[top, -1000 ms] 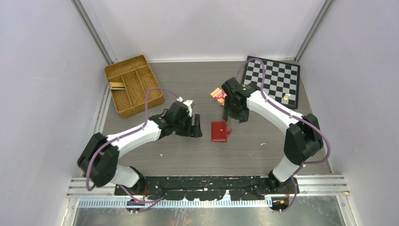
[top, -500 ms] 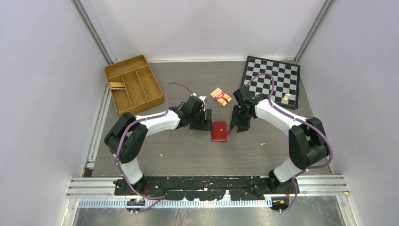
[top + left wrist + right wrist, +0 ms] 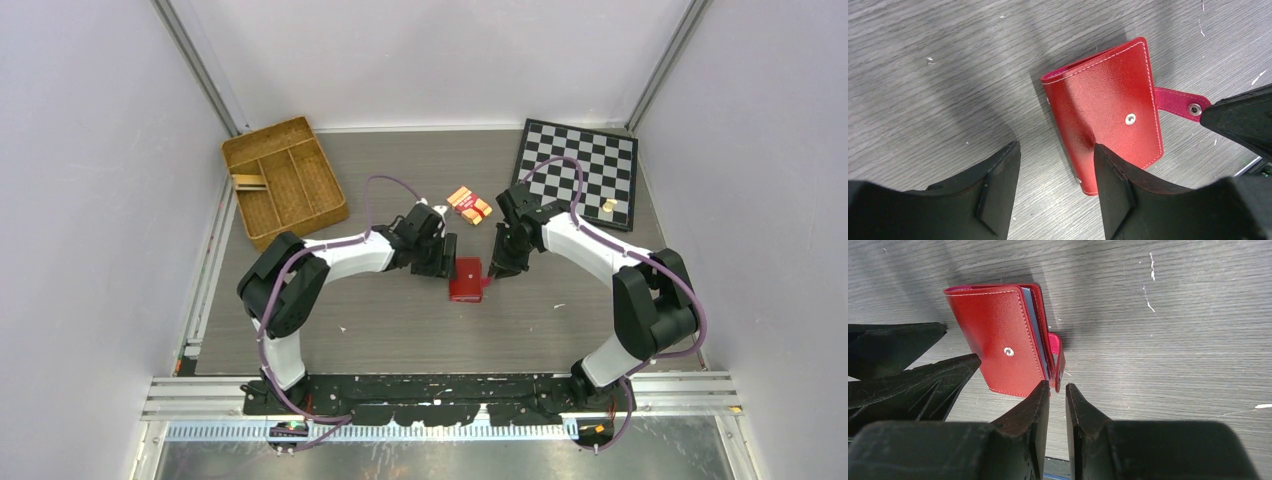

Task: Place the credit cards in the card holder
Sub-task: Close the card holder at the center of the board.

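Red card holder [image 3: 464,281], tab [image 3: 1178,99] rightward

The left arm [image 3: 345,257] and right arm [image 3: 585,245] wear smooth white shells between bulky black joints. A thin purple cable [image 3: 385,182] loops along each. The gripper fingers [image 3: 998,200] are matte black wedges, faintly scuffed.

Glossy red leather-like card holder [image 3: 1108,107] on matt grey wood-grain table [image 3: 923,100]
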`<move>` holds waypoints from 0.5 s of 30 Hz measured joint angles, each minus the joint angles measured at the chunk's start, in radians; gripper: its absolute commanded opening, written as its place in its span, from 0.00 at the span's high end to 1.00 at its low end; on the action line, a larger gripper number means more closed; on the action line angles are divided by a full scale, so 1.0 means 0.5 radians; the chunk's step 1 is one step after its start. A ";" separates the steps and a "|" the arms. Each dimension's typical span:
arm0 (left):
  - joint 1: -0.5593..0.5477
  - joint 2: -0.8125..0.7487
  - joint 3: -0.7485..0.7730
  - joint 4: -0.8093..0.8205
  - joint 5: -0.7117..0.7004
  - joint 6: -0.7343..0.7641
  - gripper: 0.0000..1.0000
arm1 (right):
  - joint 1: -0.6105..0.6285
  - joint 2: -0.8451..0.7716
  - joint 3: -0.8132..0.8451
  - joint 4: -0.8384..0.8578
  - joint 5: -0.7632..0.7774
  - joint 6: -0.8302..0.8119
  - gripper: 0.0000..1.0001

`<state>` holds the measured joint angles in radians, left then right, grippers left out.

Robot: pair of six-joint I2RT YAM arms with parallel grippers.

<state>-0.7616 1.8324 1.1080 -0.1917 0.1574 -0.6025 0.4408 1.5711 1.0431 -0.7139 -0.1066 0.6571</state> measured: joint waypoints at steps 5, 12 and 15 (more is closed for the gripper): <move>-0.016 0.023 0.027 0.001 -0.001 0.016 0.45 | 0.000 0.001 -0.011 0.021 -0.010 0.000 0.83; -0.031 0.065 0.070 0.002 -0.001 0.021 0.50 | -0.009 0.006 -0.022 0.047 -0.017 -0.001 0.88; -0.037 0.079 0.080 0.003 -0.008 0.026 0.51 | -0.009 0.018 -0.034 0.059 -0.021 -0.001 0.88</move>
<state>-0.7799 1.8717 1.1481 -0.1902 0.1535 -0.5896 0.4362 1.5803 1.0264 -0.6846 -0.1169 0.6567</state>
